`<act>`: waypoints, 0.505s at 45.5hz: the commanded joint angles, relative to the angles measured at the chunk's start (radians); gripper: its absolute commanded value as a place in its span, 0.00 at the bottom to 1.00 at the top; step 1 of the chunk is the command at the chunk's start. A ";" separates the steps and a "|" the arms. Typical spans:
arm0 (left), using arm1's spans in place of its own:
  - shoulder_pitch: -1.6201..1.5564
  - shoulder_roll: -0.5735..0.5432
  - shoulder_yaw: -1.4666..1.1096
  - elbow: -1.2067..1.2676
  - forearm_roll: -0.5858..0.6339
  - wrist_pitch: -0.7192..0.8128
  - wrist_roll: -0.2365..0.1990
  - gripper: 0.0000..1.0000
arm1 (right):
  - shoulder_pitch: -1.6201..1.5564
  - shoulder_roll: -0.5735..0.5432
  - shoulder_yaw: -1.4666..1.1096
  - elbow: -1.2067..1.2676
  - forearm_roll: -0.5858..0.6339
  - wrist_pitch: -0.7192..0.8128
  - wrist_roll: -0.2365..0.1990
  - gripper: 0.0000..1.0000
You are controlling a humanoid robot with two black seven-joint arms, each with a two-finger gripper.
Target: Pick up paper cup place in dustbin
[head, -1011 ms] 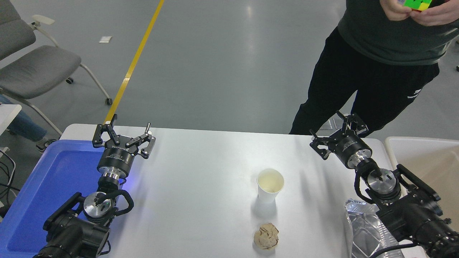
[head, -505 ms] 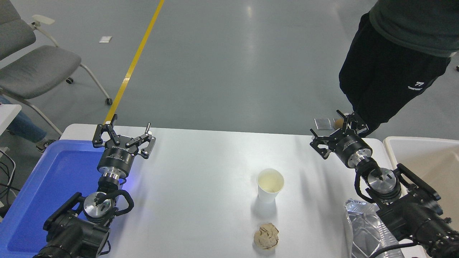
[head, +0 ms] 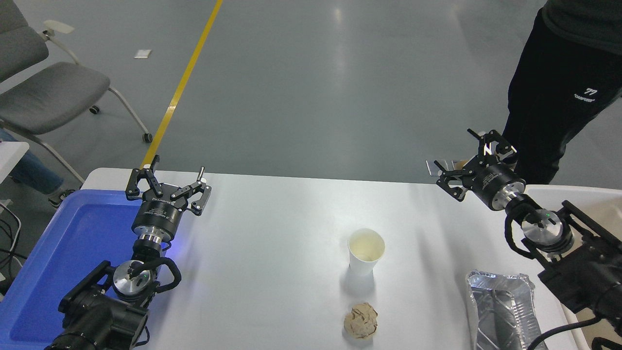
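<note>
White counter (head: 272, 291): spans the lower half of the head view, far edge running left to right across the middle.

Blue tray (head: 63, 243): set at 9 o'clock on the counter's left end, partly covered by the left arm.

Dustbin (head: 600, 206): only a strip of off-white rim and beige wall is seen at 3 o'clock, at the counter's right end, largely hidden behind the right arm.

Person (head: 563, 73): dark trousers and a dark top are seen at 1 o'clock, standing on the grey floor beyond the counter's far right corner.

Grey chair (head: 43, 92): at 10 o'clock, off the counter, on the floor.

Left gripper (head: 167, 182): held at 9 o'clock over the counter beside the blue tray's far corner, fingers spread wide, nothing held.

Right gripper (head: 474, 155): raised at 2 o'clock above the counter's far right edge, fingers spread apart, nothing held; well apart from the cup.

Crinkled foil tray (head: 500, 311): lies at 4 o'clock near the counter's near right edge, below the right arm.

Paper cup (head: 366, 252): stands upright, mouth up, just right of centre on the counter, cream inside visible, untouched by either gripper.

Crumpled brown paper ball (head: 361, 320): lies at 6 o'clock, near the cup on its near side, not touching it.
</note>
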 commanded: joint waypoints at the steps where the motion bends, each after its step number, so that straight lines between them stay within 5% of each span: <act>1: 0.000 0.000 -0.001 0.000 0.000 0.000 0.000 0.99 | 0.120 -0.274 -0.188 0.134 -0.010 -0.004 -0.058 1.00; 23: 0.000 0.000 0.001 0.000 0.002 0.000 0.000 0.99 | 0.689 -0.725 -0.938 0.479 -0.070 -0.003 -0.066 1.00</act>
